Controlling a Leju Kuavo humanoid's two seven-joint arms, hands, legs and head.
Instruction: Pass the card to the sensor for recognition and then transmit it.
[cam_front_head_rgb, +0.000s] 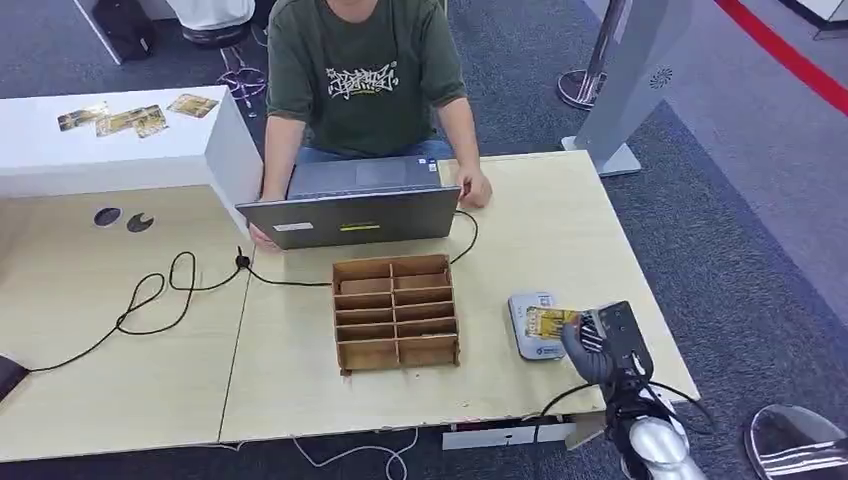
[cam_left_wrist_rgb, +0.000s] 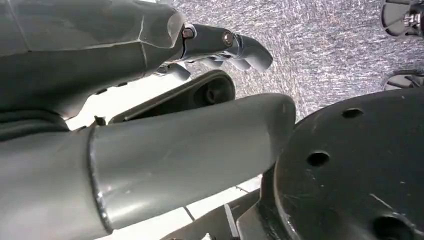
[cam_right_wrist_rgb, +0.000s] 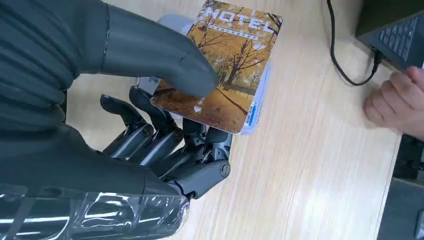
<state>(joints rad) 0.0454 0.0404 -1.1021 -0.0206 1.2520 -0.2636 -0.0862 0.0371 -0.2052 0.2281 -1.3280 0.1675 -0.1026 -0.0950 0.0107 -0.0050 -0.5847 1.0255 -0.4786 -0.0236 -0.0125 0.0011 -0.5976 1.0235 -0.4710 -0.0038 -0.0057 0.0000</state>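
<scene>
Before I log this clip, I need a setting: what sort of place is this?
Probably a mock hotel front desk: a hotel key card on a card reader, a wooden card rack, a person at a laptop.

Right arm reaches in from lower right over the table edge; right hand (cam_front_head_rgb: 600, 345) pinches the card (cam_right_wrist_rgb: 225, 75), thumb (cam_right_wrist_rgb: 165, 65) on top, dark fingers (cam_right_wrist_rgb: 165, 135) curled beneath. Left hand (cam_left_wrist_rgb: 150, 125) hangs low, fingers loosely curled, holding nothing.
</scene>
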